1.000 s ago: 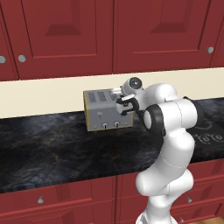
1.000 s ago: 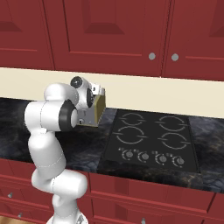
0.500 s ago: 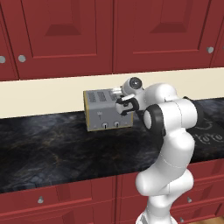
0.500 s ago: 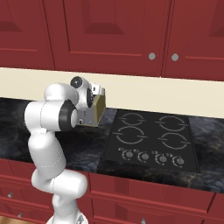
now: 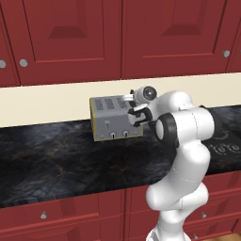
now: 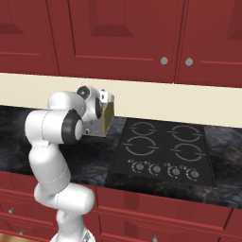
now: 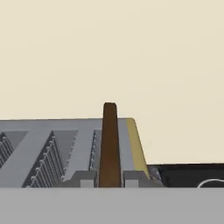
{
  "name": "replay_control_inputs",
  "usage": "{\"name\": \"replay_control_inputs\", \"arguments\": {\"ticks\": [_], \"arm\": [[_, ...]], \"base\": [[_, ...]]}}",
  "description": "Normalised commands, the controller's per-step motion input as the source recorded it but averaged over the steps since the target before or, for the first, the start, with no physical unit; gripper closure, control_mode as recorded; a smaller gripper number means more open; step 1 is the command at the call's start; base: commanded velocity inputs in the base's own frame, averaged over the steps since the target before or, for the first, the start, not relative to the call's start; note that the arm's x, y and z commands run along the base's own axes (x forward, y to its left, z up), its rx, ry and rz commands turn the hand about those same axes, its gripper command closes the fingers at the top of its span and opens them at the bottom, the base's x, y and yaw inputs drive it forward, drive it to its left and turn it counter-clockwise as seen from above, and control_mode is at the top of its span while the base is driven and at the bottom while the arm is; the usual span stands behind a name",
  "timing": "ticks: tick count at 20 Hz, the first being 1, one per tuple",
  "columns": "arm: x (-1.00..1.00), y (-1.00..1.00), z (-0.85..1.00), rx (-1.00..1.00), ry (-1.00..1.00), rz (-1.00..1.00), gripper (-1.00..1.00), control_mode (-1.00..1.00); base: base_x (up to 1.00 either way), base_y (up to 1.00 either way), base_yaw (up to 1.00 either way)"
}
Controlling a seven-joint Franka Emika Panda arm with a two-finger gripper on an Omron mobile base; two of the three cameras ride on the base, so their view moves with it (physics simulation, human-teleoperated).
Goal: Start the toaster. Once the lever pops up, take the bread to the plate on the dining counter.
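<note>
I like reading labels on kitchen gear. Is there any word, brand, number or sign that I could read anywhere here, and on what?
None can be read.
Toaster: small marks by its front knobs, too small to read.
Hob: white rings and knob marks, no letters or numbers legible.
Black worktop: no readable text.

The toaster (image 5: pixel 115 118) is a boxy silver-grey metal unit with brassy yellow edges and 4 top slots, standing upright at the far side of the black worktop against the cream wall, just left of the hob. 2 small knobs and a slider tab show on its front. The bread (image 7: pixel 110 144), a thin dark brown slice, stands upright above the toaster's right-hand end.
</note>
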Motion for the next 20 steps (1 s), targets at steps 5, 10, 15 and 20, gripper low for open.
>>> {"name": "replay_control_inputs", "arguments": {"ticks": [5, 10, 15, 20], "arm": [[-0.2, 0.0, 0.15, 0.0, -0.13, 0.0, 1.0, -1.0], [-0.11, 0.0, 0.32, 0.0, -0.03, 0.0, 1.0, -1.0], [-0.11, 0.0, 0.36, 0.0, 0.0, 0.0, 1.0, -1.0], [-0.11, 0.0, 0.31, 0.0, 0.0, 0.0, 1.0, -1.0]], "base": [[0.0, 0.0, 0.0], [0.0, 0.0, 0.0], [0.0, 0.0, 0.0], [0.0, 0.0, 0.0]]}}
